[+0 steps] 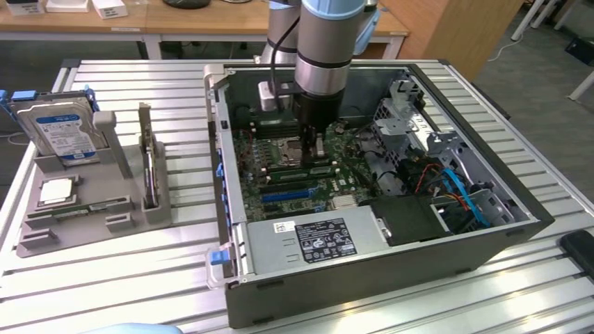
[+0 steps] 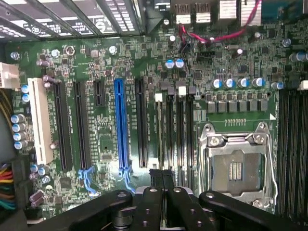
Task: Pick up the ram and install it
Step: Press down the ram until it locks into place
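The ram (image 1: 82,209), a narrow green stick, lies flat in a slot of the grey holder (image 1: 65,240) at the exterior view's left, outside the computer. My gripper (image 1: 318,154) hangs far from it, inside the open computer case (image 1: 371,285), just above the motherboard beside the processor socket (image 1: 281,152). In the wrist view the gripper (image 2: 161,174) is shut, its dark fingertips pressed together over the near end of a row of black memory slots (image 2: 174,130). I see nothing between the fingers.
The grey holder also carries a blue-labelled hard drive (image 1: 63,132), an upright dark expansion card (image 1: 147,163) and a square chip (image 1: 55,189). Inside the case are a power supply (image 1: 311,240), drive cages (image 1: 418,132), cables (image 1: 460,195), a blue slot (image 2: 120,125) and the open socket (image 2: 238,168).
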`<action>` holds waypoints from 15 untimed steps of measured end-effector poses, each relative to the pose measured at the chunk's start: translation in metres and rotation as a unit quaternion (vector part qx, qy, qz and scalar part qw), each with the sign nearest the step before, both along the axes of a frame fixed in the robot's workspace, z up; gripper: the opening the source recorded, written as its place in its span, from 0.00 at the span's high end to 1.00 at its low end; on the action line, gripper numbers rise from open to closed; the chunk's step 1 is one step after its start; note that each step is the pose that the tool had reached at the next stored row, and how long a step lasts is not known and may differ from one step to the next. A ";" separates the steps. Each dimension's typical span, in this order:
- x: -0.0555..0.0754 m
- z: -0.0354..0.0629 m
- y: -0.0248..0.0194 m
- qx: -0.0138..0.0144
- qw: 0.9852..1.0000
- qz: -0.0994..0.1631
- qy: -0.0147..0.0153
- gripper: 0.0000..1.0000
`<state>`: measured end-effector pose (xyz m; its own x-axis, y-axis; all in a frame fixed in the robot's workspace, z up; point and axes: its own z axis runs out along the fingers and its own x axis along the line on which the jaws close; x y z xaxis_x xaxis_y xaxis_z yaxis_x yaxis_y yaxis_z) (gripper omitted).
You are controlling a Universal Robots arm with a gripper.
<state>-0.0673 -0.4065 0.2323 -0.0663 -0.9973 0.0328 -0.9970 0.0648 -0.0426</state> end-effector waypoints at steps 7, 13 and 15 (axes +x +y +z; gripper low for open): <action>0.006 0.0044 0.0000 0.000 1.000 0.000 0.005 0.90; 0.009 0.0103 0.0000 0.000 1.000 0.000 0.011 0.90; 0.010 0.0125 0.0000 0.000 1.000 0.000 0.013 0.90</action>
<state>-0.0575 -0.4065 0.2449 -0.0654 -0.9973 0.0345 -0.9978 0.0649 -0.0164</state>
